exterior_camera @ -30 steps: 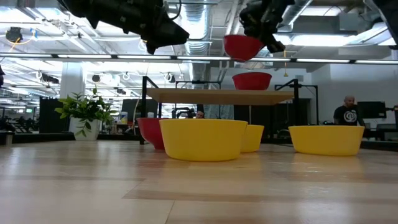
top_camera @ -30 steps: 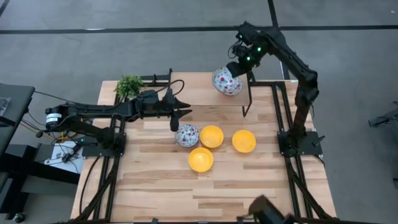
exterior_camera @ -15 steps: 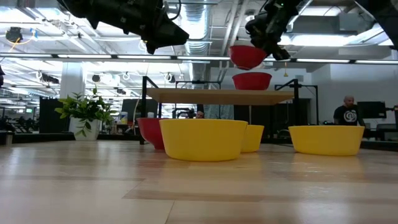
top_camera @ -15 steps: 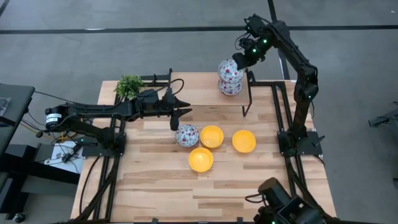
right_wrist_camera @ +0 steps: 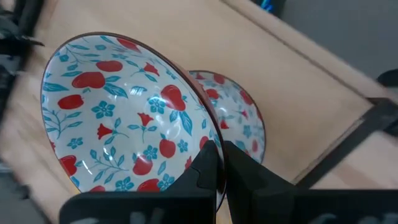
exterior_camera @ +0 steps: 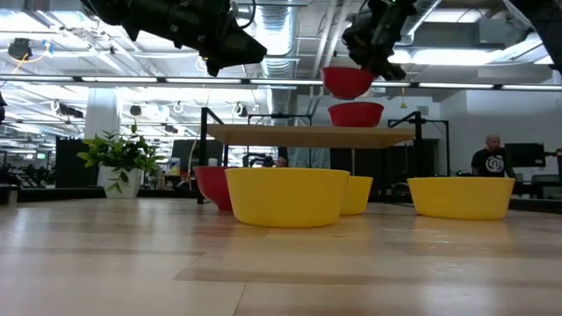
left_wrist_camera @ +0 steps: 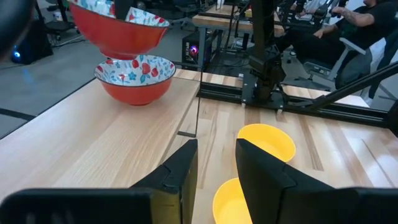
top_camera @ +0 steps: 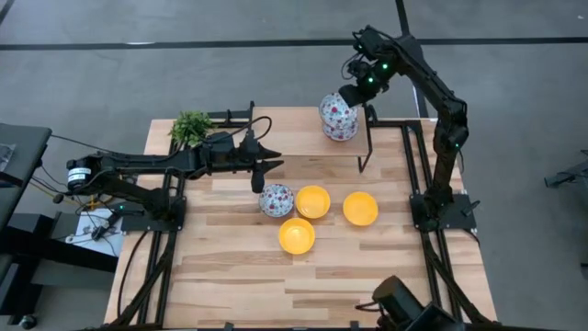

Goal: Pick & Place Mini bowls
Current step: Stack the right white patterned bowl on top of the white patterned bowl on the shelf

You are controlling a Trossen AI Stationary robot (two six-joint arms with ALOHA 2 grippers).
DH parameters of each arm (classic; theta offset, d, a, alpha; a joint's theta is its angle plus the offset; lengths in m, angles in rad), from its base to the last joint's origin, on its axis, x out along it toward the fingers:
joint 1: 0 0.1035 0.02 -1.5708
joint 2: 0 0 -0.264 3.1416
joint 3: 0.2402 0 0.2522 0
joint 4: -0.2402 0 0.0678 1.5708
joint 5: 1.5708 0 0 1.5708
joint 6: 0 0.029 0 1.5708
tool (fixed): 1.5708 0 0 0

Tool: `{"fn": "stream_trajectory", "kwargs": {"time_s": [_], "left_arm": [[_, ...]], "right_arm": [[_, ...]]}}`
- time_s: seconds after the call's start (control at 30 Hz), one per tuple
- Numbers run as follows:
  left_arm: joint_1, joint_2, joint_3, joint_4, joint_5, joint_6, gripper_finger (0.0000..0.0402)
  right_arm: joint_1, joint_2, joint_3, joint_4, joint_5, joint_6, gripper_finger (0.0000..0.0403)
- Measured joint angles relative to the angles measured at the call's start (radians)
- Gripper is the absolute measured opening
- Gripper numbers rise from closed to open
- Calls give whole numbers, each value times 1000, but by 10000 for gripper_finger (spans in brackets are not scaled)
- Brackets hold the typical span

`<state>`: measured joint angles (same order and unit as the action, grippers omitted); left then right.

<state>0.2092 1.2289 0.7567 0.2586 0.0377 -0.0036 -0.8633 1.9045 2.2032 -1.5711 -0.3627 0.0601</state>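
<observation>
My right gripper [top_camera: 352, 95] is shut on a white floral bowl [top_camera: 334, 108], red outside, directly above a second floral bowl [top_camera: 341, 130] that stands on a raised wooden shelf [exterior_camera: 290, 134] at the table's far side. A third floral bowl [top_camera: 276, 199] and three yellow bowls [top_camera: 312, 200] [top_camera: 360, 209] [top_camera: 296, 235] rest on the table's middle. My left gripper [top_camera: 260, 175] hovers open and empty just far-left of the third floral bowl. My right gripper pinches the held bowl's rim [right_wrist_camera: 207, 138], one finger inside the bowl and one outside against its red wall. The bowl hangs clear, mouth up and slightly tilted [exterior_camera: 349, 81], a short way above the shelf bowl [exterior_camera: 356, 114].
A small green potted plant [top_camera: 190, 126] stands at the table's far left corner. Black frame posts [top_camera: 366, 138] hold the shelf. A person [exterior_camera: 487, 158] is in the room beyond the table. Bare wood lies toward the near edge.
My right gripper has carried the floral bowl a little toward the table's right and down, so that it now hangs closer over the bowl on the shelf. The left arm has kept still.
</observation>
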Motion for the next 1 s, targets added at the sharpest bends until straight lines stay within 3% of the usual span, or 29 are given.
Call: {"fn": "stream_trajectory", "kwargs": {"time_s": [0.33, 0.7, 0.87, 1.0], "left_arm": [[0, 0, 0, 0, 0, 0, 108], [0, 0, 0, 0, 0, 0, 108], [0, 0, 0, 0, 0, 0, 108], [0, 0, 0, 0, 0, -1, 108]], "right_arm": [[32, -157, -51, 0, 58, -26, 0], [32, -471, -482, 33, 105, 63, 0], [31, -489, -516, 195, 100, 175, 0], [29, -426, -516, 244, 85, 231, 0]]}}
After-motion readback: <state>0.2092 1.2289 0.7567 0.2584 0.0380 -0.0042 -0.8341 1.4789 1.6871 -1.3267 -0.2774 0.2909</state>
